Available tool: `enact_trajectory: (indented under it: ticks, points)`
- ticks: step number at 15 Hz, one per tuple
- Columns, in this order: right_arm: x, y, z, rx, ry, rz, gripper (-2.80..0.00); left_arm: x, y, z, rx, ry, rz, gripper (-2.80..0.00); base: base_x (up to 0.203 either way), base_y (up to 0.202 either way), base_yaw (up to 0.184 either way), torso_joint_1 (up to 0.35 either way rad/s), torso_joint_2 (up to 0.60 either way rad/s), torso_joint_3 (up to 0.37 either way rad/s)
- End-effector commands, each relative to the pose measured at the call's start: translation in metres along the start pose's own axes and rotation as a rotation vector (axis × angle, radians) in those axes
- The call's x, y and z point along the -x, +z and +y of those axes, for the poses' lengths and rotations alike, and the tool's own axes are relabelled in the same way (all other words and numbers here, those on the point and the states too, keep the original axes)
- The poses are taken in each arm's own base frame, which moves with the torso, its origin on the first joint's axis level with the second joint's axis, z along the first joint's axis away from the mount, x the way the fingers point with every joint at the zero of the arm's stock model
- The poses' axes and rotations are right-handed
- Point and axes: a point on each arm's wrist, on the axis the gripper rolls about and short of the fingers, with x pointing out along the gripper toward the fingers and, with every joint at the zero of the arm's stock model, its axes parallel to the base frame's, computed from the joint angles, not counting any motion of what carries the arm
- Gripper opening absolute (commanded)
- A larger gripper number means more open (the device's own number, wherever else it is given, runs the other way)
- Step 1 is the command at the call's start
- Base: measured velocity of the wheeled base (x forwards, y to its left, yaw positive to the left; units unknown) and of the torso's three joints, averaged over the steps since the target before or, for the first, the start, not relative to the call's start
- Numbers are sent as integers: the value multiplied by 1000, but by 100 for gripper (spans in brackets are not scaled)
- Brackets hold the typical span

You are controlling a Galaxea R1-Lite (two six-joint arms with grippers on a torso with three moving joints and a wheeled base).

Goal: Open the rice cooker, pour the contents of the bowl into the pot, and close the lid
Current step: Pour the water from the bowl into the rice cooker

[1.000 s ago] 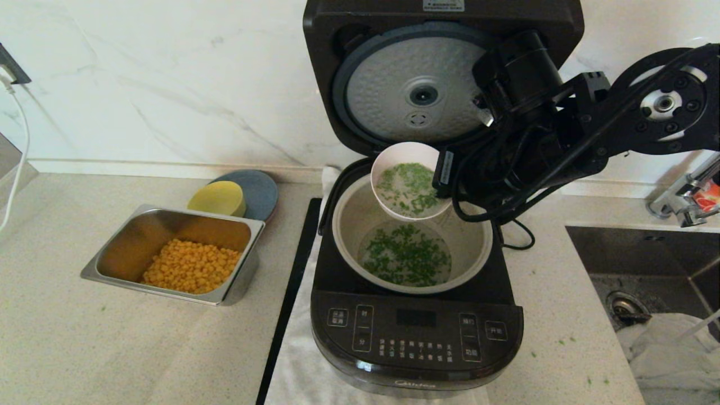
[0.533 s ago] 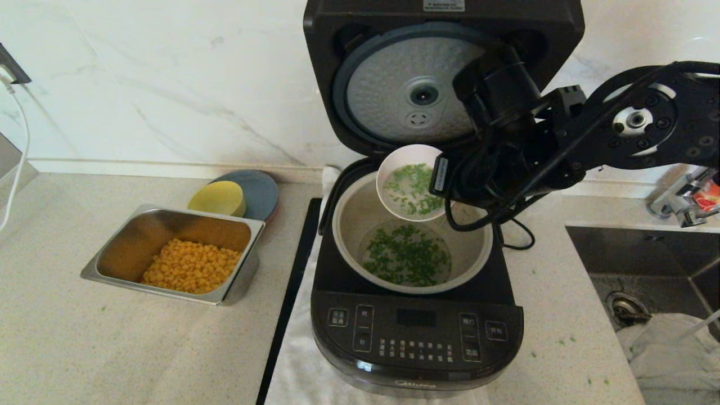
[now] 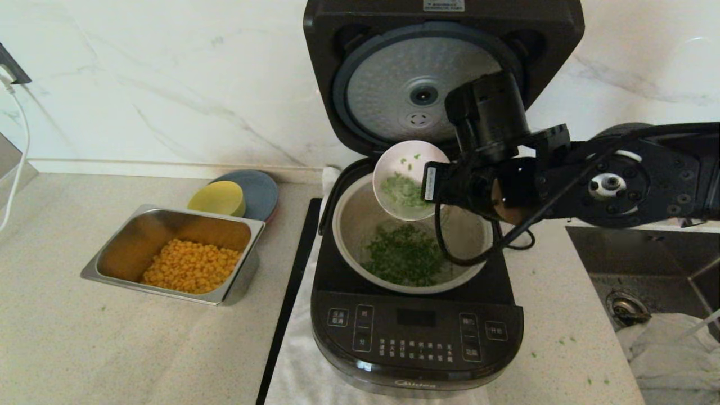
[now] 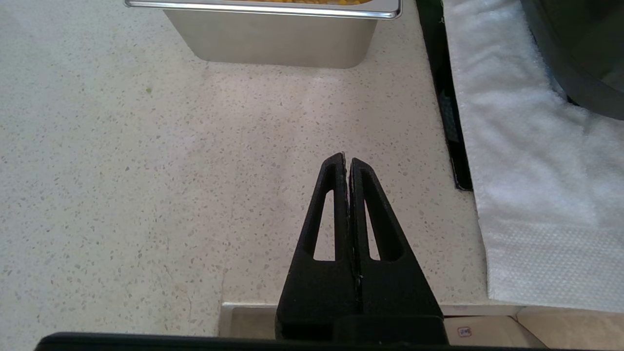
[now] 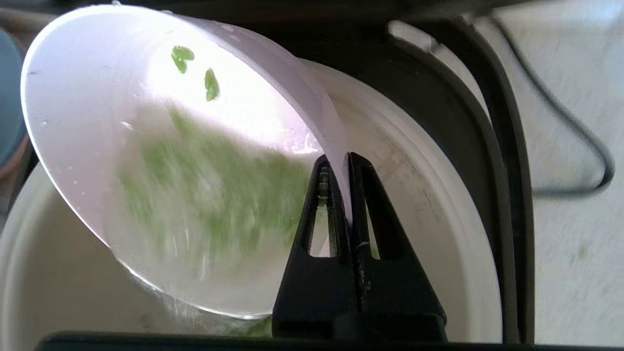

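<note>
Your right hand [image 5: 347, 161] pinches the bowl [image 3: 409, 179] by its rim, tipped over the open pot [image 3: 351, 216] so the greens [image 3: 404, 190] slide in, while your left hand [image 4: 346, 161] waits, closed and holding nothing, above the tabletop [image 4: 146, 170].

Three views: one overhead, two wrist-mounted.
Head camera looks down on the rice cooker [image 3: 416, 315]; left wrist camera faces the counter [image 4: 146, 195] closely; right wrist camera shares the pot [image 5: 438, 204].

Compared with a second ago, the right claw [image 5: 343, 161] has dropped lower and rolled the bowl [image 3: 409, 179] much steeper over the pot [image 3: 349, 211]. The herb bits [image 3: 404, 191] have slid toward its lower rim, and the green heap in the pot looks denser.
</note>
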Motion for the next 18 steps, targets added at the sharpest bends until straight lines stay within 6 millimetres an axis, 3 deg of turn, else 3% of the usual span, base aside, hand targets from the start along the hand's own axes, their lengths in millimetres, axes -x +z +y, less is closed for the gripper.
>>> enact_trajectory:
  ticks: [1, 10, 15, 18]
  points:
    - [4, -3, 1, 32, 18, -118, -280, 0, 0, 0, 0, 0, -1, -280, 0, 0, 0, 0, 0, 0]
    - [-7, -22, 2, 220, -101, -597, -280, 0, 0, 0, 0, 0, -1, -280, 0, 0, 0, 0, 0, 0]
    - [4, -24, 6, 238, -97, -646, -280, 0, 0, 0, 0, 0, -1, -280, 0, 0, 0, 0, 0, 0]
    - [16, -43, 9, 262, -57, -624, -280, 0, 0, 0, -1, 0, 0, -280, 0, 0, 0, 0, 0, 0]
